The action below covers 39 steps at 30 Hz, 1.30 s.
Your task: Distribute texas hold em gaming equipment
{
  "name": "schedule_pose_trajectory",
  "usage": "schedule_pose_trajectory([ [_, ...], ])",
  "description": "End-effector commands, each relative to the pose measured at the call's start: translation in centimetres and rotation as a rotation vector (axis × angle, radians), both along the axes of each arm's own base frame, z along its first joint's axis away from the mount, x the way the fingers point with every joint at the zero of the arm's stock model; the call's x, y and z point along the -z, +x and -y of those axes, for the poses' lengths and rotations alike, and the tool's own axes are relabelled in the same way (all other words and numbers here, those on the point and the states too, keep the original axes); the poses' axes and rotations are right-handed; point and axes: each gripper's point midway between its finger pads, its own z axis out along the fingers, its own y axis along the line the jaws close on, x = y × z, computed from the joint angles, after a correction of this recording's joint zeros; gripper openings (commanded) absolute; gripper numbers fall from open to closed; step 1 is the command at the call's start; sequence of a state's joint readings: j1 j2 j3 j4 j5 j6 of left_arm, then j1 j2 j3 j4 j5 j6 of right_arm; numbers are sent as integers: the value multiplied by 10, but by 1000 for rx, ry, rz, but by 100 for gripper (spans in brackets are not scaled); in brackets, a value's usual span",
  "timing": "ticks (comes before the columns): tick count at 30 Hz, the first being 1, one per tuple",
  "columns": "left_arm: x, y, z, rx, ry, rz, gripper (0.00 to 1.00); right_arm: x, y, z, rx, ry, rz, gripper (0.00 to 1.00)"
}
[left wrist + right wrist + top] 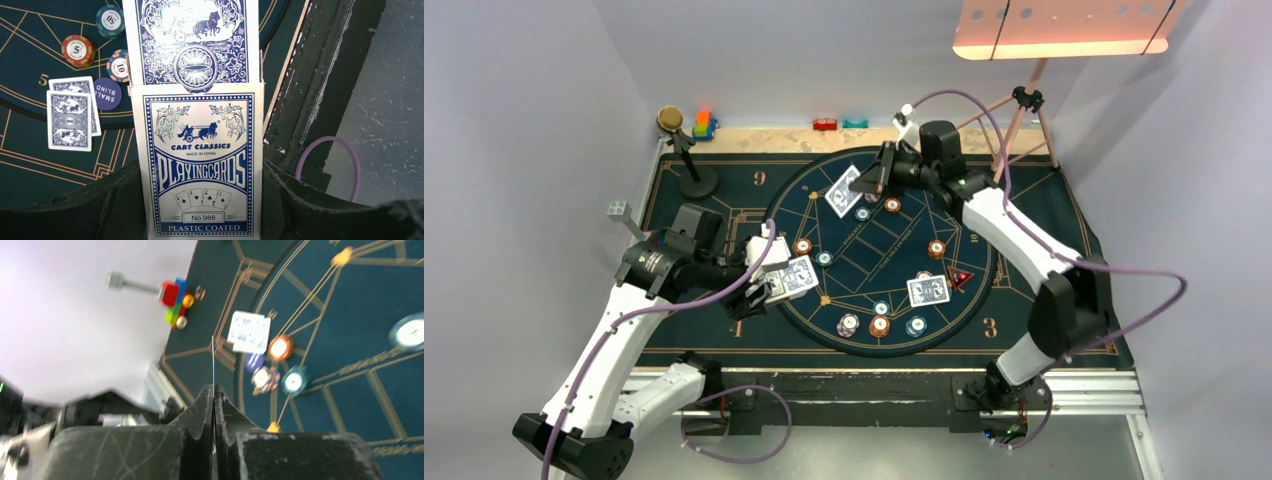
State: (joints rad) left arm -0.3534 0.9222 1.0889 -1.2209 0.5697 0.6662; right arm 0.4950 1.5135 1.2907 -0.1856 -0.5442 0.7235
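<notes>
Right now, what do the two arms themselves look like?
The left arm and right arm match: white link shells, black joints and bases. A purple cable loops along each. The jaws are black, blocky and scratched, and I see no readable markings on them.

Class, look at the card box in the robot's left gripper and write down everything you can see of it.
The card box is a white carton printed in blue: a chariot drawing, "CART CLASSICS", "PLAYINGCARDS", four aces, "No.988" and "PLASTIC COATED". Its top end is open, with a thumb notch, and a blue-backed card sticks out of it. The left gripper clamps its two long sides, holding it face-up to the wrist camera above the dark-blue mat.
</notes>
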Motion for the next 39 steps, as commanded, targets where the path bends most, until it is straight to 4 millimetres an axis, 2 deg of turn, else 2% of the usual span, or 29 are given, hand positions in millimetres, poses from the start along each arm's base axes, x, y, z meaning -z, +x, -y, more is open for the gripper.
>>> schedule_pose_trajectory([
  [1, -16, 4, 6, 19, -51, 56, 0, 18, 90, 13, 108, -25, 32, 0],
  [5, -16, 2, 6, 15, -52, 58, 0, 61, 169, 30, 225, -115, -15, 0],
  [9, -18, 2, 4, 10, -50, 67, 0, 99, 223, 43, 313, -146, -78, 0],
  [12, -18, 1, 3, 10, -43, 72, 0, 129, 246, 57, 382, -153, -135, 0],
  [16, -16, 0, 1, 12, -32, 73, 0, 153, 254, 69, 440, -199, -174, 0],
  [19, -16, 1, 1, 13, -32, 70, 0, 170, 251, 76, 460, -240, -206, 2],
  [22, -17, 1, 2, 16, -38, 69, 0, 182, 242, 82, 470, -281, -238, 23],
  [25, -18, 0, 2, 17, -39, 69, 0, 176, 232, 89, 479, -308, -228, 44],
  [29, -17, 0, 2, 17, -37, 66, 0, 138, 220, 101, 508, -330, -170, 65],
  [33, -18, 0, 3, 18, -41, 69, 0, 92, 195, 106, 501, -338, -98, 78],
  [36, -18, 0, 3, 19, -44, 72, 0, 54, 161, 91, 436, -313, -19, 84],
  [39, -19, 0, 4, 20, -48, 73, 0, 35, 108, 58, 291, -284, 27, 89],
])
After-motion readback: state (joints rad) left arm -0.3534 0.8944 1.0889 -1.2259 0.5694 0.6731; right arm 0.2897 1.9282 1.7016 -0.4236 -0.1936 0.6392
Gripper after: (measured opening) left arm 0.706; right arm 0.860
